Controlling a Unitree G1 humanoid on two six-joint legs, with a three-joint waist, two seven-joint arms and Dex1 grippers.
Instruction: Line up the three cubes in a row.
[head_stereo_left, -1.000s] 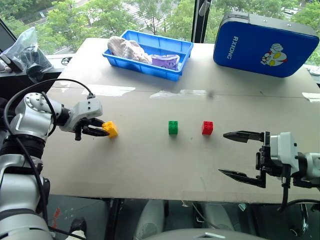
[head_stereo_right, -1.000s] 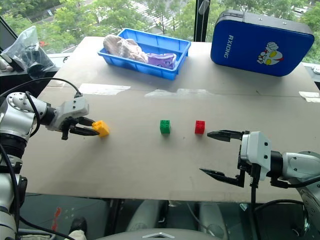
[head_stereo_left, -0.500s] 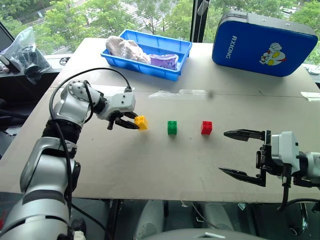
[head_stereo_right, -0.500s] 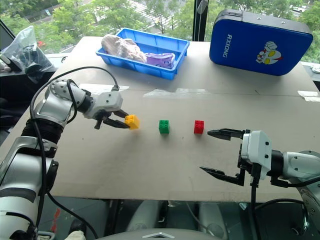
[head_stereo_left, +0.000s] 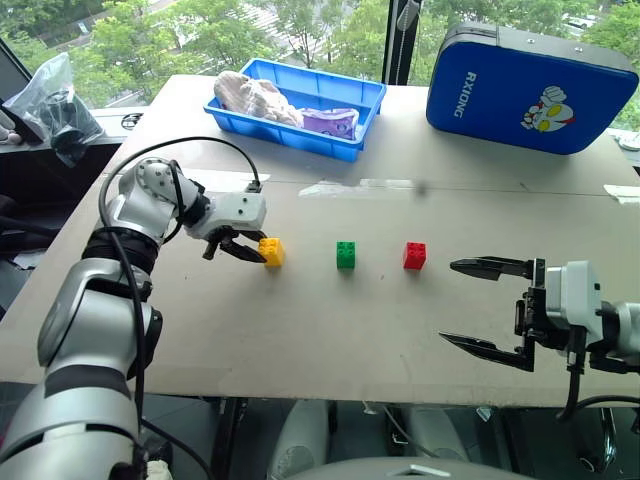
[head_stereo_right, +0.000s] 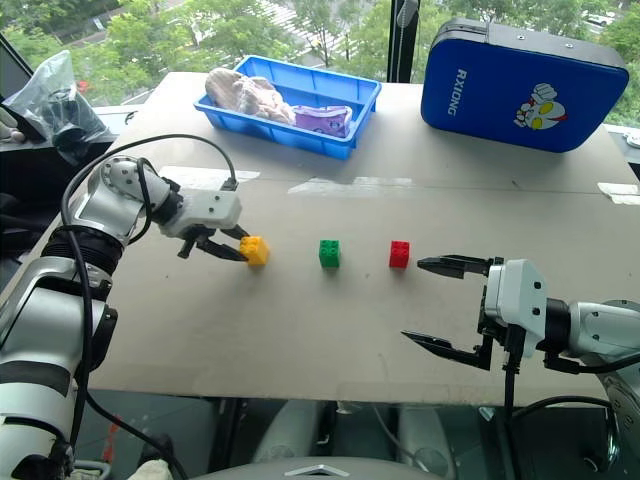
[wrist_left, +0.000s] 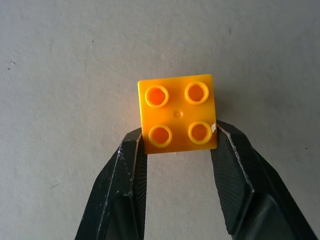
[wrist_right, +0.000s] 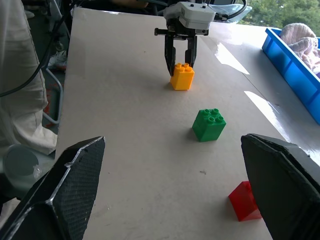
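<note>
Nearest to me, at the lower right of the head view, my right gripper (head_stereo_left: 487, 306) hangs over the right part of the table (head_stereo_left: 330, 330) with its two black fingers spread wide and nothing between them; its arm is cut off by the right frame edge. In its wrist view a person's light trouser leg (wrist_right: 22, 80) shows at the left, cut off by the frame, and I cannot make out more of them. Further in, across the middle of the frame, the three cubes sit in a rough line on the table: the red cube (head_stereo_left: 414, 255) right of centre, the green cube (head_stereo_left: 346, 254) at centre, well apart from the red, and the yellow-orange cube (head_stereo_left: 271, 251) left of centre. My left gripper (head_stereo_left: 252, 252) is closed on the yellow-orange cube, one finger pressed to each side of it near its left edge, studs facing up; its underside looks to be on the table, though I cannot tell for sure. At the back, upper centre, a blue tray (head_stereo_left: 345, 92) holds crumpled cloth whose details I cannot read, and a blue case (head_stereo_left: 520, 85) stands at the upper right, its far corner cut off by the frame. A clear bag (head_stereo_left: 55, 100) lies at the upper left.
</note>
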